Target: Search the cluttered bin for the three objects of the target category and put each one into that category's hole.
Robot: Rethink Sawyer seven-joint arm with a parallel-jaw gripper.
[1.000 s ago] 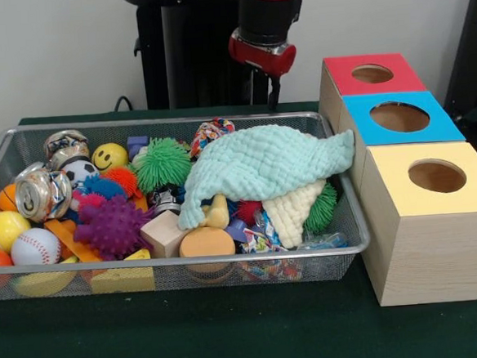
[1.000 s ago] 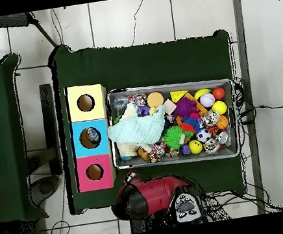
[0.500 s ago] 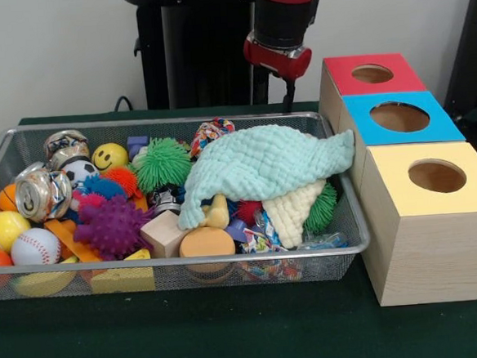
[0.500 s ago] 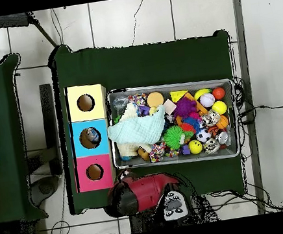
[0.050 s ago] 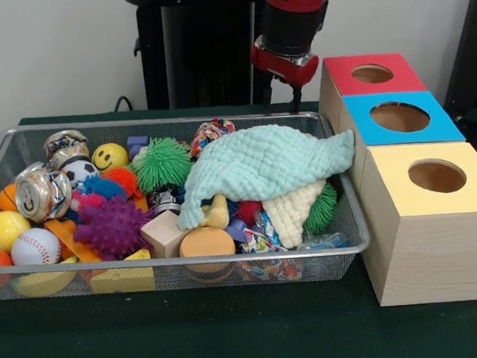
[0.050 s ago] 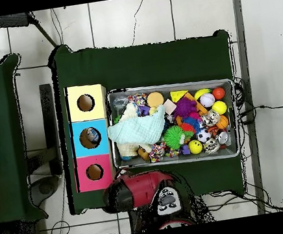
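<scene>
From the front, the red and black arm's gripper (image 5: 283, 95) hangs behind the silver wire mesh bin (image 5: 340, 221), beside the red-topped wooden box (image 5: 342, 86); I cannot tell whether it is open or holding anything. From overhead, something small sits in the blue-topped box's hole (image 6: 90, 138), so perhaps 1 of 3 is sorted. No writing is readable.

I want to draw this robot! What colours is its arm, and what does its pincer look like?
The arm is a thick round tube, bright red with a black band and a red collar at the bottom. Its pincer is two thin dark prongs sticking down. From above, the arm looks red with black parts.
</scene>
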